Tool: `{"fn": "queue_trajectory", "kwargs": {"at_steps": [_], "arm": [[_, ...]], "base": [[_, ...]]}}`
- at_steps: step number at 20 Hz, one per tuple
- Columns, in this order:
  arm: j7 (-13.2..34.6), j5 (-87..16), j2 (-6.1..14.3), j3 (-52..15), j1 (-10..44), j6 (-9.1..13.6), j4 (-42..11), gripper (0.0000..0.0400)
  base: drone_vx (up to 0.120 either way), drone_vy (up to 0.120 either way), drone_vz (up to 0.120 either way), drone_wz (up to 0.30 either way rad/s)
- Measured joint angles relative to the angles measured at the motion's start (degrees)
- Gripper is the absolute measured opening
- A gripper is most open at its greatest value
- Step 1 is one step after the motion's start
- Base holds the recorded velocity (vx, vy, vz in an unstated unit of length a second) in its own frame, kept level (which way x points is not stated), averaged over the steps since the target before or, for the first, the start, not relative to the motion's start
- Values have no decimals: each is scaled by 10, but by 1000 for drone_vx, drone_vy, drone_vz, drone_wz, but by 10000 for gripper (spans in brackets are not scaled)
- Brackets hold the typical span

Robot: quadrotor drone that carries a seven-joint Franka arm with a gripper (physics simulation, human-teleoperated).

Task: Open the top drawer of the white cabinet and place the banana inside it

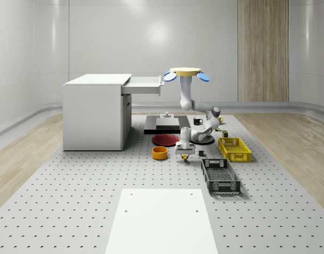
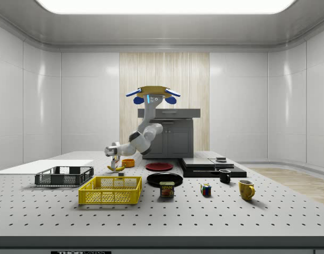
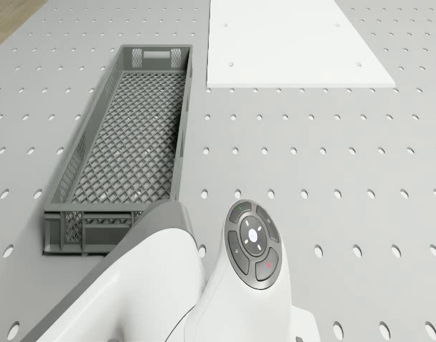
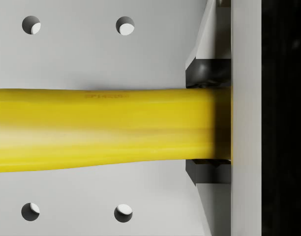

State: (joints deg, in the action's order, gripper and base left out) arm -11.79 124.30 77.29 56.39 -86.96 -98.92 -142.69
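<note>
Arm folds down from the hovering drone (image 1: 185,71); gripper (image 4: 209,123) (seemingly low) clamps the banana (image 4: 101,129).

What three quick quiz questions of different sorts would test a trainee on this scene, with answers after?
1. True or false: the cabinet's top drawer is already pulled out.
2. What does the gripper have between its fingers? A) mug B) banana C) orange bowl
3. Fill in: in the whole-scene view, the grey crate lies nearer the camera than the ______ crate.

Key:
1. True.
2. B: the banana runs between the fingers in the wrist view, low by the table, while the drone hovers beside the open drawer.
3. Yellow.
</note>
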Motion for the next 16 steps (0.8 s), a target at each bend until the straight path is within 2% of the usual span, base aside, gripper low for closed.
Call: {"fn": "queue_trajectory", "kwargs": {"at_steps": [5,13,16], "arm": [[0,-10,2,11,5,9,-11,189],[-3,-50,13,56,16,39,-45,190],[-5,-70,18,77,20,51,-58,190]], "base": [[0,0,0,0],[0,0,0,0],[0,0,120,0]]}}
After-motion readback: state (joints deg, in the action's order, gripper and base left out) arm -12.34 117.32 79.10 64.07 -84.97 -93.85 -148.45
